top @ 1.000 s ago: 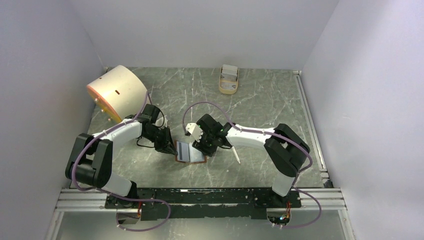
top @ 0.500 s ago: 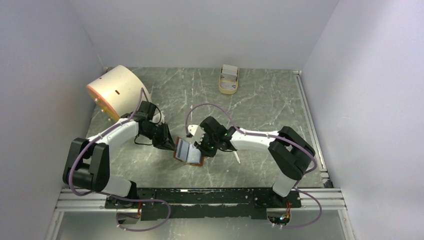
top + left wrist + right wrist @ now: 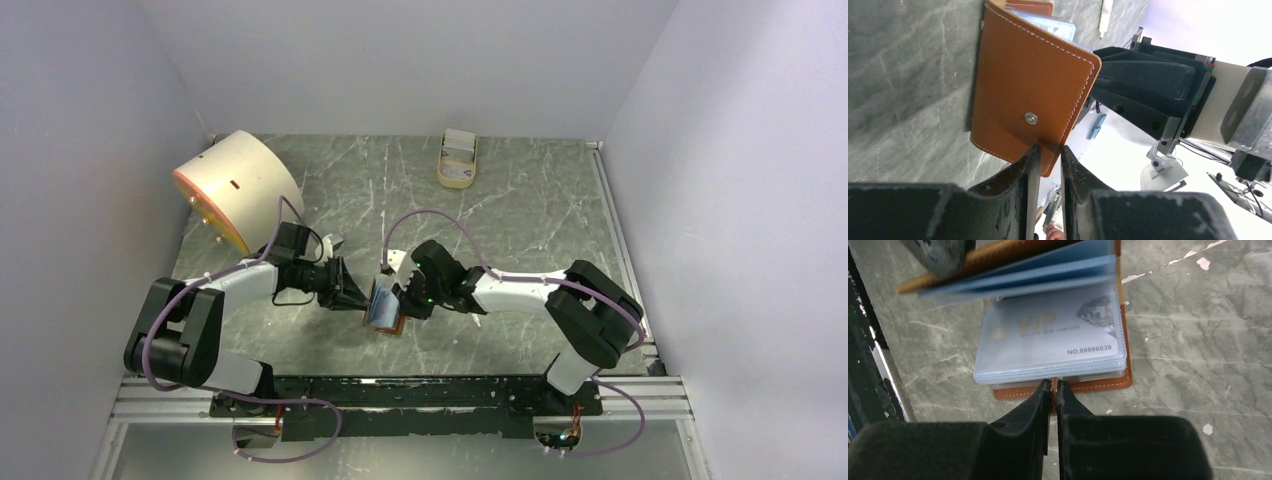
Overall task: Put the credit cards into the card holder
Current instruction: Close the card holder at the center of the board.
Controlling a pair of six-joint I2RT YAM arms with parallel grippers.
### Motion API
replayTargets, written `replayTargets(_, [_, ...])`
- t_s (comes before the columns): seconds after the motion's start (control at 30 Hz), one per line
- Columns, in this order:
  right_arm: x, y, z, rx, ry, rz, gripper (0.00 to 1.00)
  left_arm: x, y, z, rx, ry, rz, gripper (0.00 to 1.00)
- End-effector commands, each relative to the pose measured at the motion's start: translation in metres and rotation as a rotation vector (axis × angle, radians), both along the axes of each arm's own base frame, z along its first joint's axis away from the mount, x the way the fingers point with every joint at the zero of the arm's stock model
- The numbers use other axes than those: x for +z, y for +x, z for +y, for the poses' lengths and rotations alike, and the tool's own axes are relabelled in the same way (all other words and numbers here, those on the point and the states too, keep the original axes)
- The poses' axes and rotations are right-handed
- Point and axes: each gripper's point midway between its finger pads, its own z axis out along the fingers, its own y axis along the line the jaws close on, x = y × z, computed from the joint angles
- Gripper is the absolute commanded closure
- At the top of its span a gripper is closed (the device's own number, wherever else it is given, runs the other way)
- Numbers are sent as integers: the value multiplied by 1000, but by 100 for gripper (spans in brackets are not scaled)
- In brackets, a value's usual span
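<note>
The brown card holder [image 3: 383,308] lies between my grippers, half folded. Its near cover [image 3: 1023,75] stands upright with a metal snap stud showing. My left gripper [image 3: 1049,149] has the lower corner of that cover between its fingertips, jaws slightly apart, with a gap beside the leather. My right gripper [image 3: 1053,382] is shut on the holder's snap tab at the edge of the flat half [image 3: 1098,385]. A pale credit card [image 3: 1048,335] printed VIP sits in a clear sleeve. Light blue leaves [image 3: 1018,270] hang above it.
A big cream drum [image 3: 238,185] lies on its side at the back left. A tan oval tray [image 3: 458,160] with pale flat pieces in it stands at the back. A thin white stick [image 3: 1104,15] lies on the marble beyond the holder.
The holder lay open and flat a second ago; its left cover has swung upright and over. The right gripper shut on the snap tab. The left arm turned and its jaws eased apart.
</note>
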Motion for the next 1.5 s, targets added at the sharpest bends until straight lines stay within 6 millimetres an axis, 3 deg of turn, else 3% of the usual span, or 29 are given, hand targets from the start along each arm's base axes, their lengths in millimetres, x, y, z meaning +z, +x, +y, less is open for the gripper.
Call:
replayTargets(0.0, [23,12,13,-37,105,-63,95,5,2,-13,-16,-88,-28,75])
replayTargets(0.3, [37,8,19,-30,231,-101,95,-26,9,-20,-4,29,9,77])
replayTargets(0.9, [40,-5,1,55,225,-187,90,-70,9,-19,7,187,47,77])
replayTargets(1.13, [38,-23,11,203,258,-155,90,-74,11,-15,18,226,49,77])
replayTargets(1.3, [39,-27,7,263,248,-195,90,-77,12,-14,17,239,55,77])
replayTargets(1.47, [42,-30,6,324,249,-219,90,-64,16,-19,26,210,34,76])
